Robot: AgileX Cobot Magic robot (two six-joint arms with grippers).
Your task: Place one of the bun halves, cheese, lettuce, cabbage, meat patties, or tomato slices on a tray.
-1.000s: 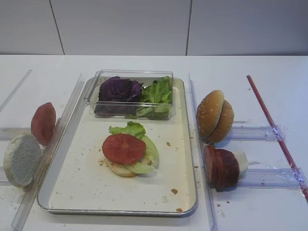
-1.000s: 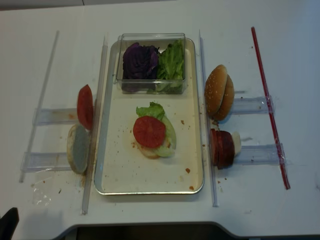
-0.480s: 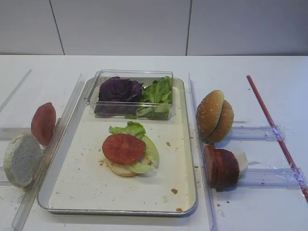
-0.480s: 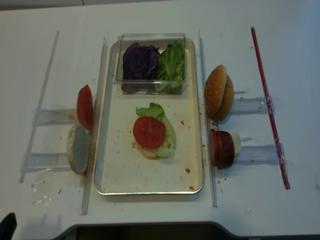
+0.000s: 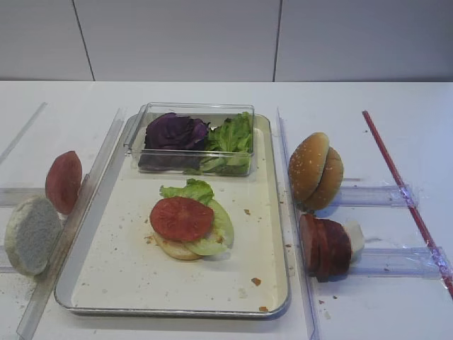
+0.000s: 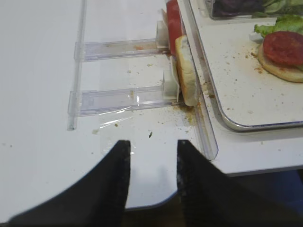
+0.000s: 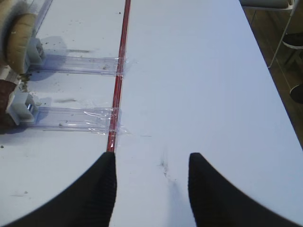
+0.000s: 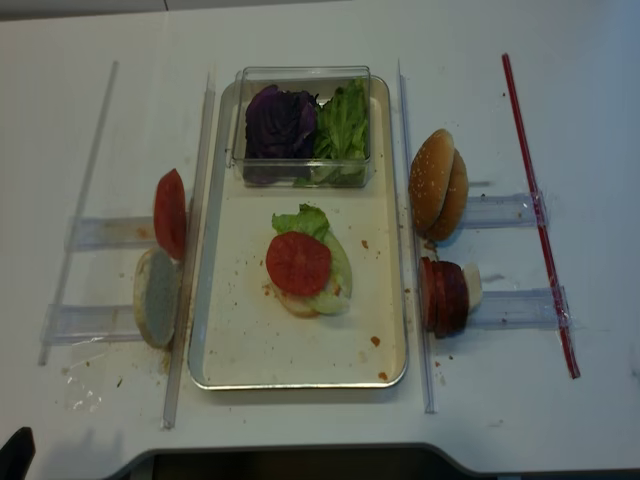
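A: Left gripper is seen parted and empty, short of the pale bun half stood on edge beside the tray.

B: Bun judged light, soft, crumbly. Rim to be pinched gently, faces spared.

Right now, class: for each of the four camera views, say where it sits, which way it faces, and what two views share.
Exterior high: front, raised; cream rectangular metal-rimmed tray; no robot.
Realsense: overhead, same tray; dark tip, bottom-left corner.
Right wrist: red strip; open right pincer.
Left wrist: pale round bun half; open left pincer.
Both exterior views share the tray.
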